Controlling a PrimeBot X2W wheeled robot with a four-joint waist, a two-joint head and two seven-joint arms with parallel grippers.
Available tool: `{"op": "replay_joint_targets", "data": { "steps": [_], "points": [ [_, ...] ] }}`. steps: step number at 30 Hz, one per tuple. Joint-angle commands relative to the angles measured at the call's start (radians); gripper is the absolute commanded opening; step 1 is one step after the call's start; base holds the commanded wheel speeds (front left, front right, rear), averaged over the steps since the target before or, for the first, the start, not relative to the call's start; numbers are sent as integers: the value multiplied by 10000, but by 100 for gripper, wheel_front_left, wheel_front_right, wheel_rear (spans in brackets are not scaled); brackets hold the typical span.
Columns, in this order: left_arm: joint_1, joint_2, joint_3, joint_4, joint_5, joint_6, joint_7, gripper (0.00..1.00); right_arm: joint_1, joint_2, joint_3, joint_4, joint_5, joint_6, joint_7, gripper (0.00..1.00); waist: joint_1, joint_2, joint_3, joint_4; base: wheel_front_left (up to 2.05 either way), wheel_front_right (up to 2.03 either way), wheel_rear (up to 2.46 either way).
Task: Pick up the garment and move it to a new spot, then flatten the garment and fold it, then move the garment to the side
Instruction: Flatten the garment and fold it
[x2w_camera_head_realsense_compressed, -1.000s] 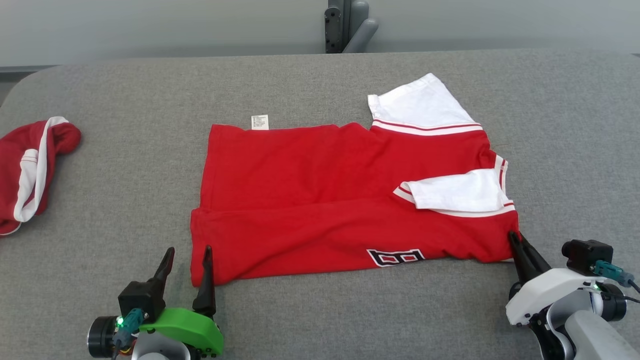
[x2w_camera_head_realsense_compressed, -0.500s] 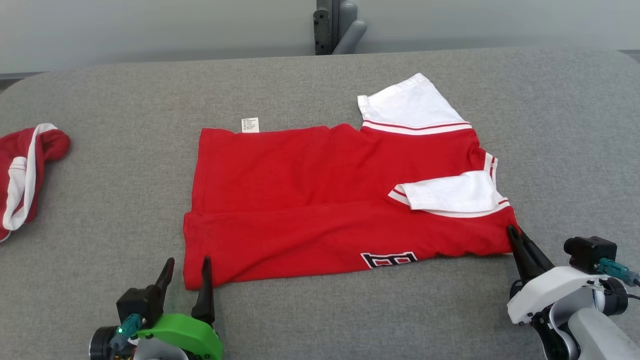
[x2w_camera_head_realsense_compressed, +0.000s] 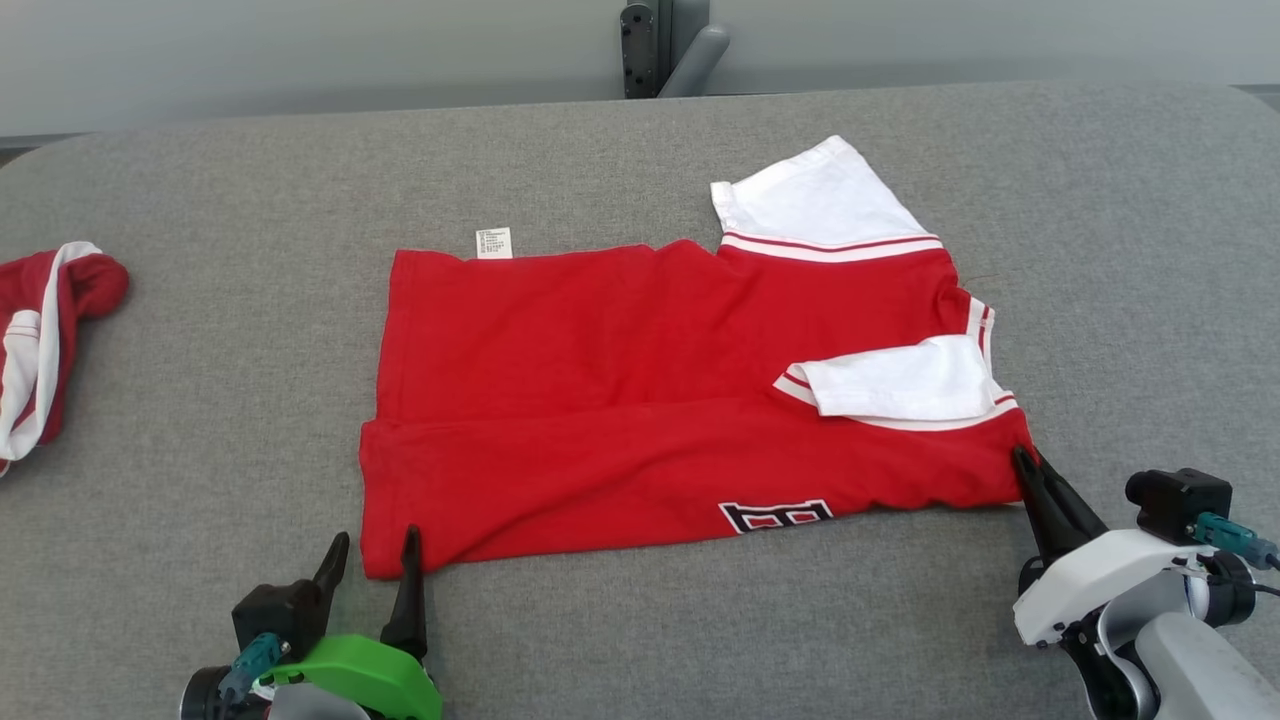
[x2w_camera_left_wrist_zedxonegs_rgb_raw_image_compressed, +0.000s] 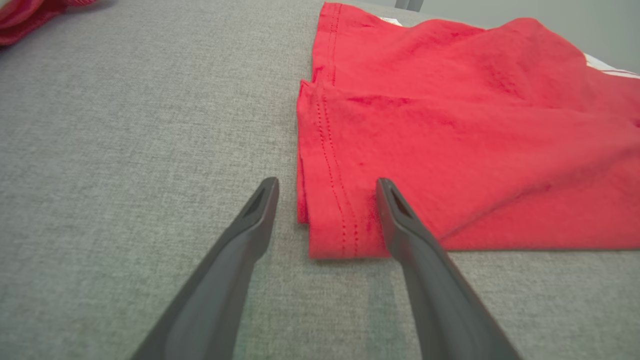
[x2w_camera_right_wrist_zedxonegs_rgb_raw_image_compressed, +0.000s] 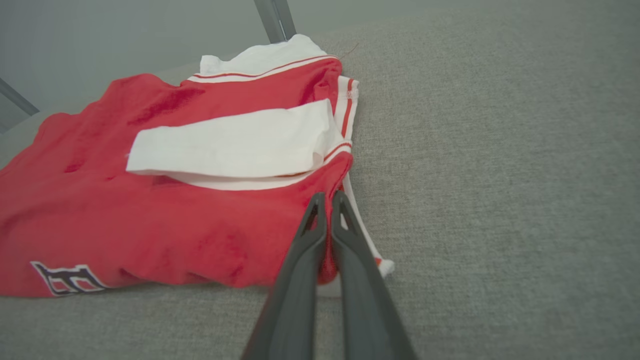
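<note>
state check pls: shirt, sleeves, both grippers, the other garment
red shirt, lying flat, near edge folded over.
near sleeve, folded onto the body.
far sleeve, spread out flat.
left gripper, open, jaws astride the near-left hem corner.
right gripper, shut on the shirt's near-right corner.
other garment, bunched up at far left.

1. Grey woven-fabric tabletop, its far corners rounded.
2. Crumpled red-and-white cloth bundle lying at the tabletop's left edge.
3. Dark grey metal post beyond the far edge, near centre.
</note>
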Motion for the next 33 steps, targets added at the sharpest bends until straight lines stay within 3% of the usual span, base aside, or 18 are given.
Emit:
{"op": "replay_joint_targets", "data": {
  "steps": [1, 8, 9, 10, 11, 12, 21, 33],
  "points": [
    [-118, 31, 1, 63, -106, -68, -4, 100, -48, -9, 29, 0, -44, -7, -33, 0, 0, 80, 5, -16, 0, 0, 0],
    [-188, 31, -9, 260, -207, -119, -4, 89, -99, -4, 81, 13, -8, -7, -33, 0, 0, 80, 64, -88, 0, 0, 0],
    [-203, 31, -15, 282, -209, -125, -4, 73, -105, -12, 82, 1, -9, -7, -33, 0, 0, 80, 77, -94, 0, 0, 0],
    [-209, 31, -28, 318, -226, -136, -4, 38, -109, -16, 80, -9, -4, -7, -33, 0, 0, 80, 94, -100, 0, 0, 0],
    [-220, 31, -50, 340, -208, -148, -4, 27, -110, -19, 77, -14, -1, -7, -33, 0, 0, 80, 109, -104, 0, 0, 0],
    [-237, 31, -69, 333, -202, -155, -4, 0, -105, -21, 74, -16, 2, -7, -33, 0, 0, 80, 120, -106, 0, 0, 0],
    [215, 33, 117, -230, -39, -237, -4, 0, 181, 27, 40, 134, 178, -7, -33, 0, 0, 80, -261, -104, 0, 0, 0],
    [1125, 37, 443, 66, 199, -245, -4, 0, 1129, -153, 53, 357, 470, -10, -33, 0, 0, 80, -1491, -74, 0, 0, 0]
  ]
}}
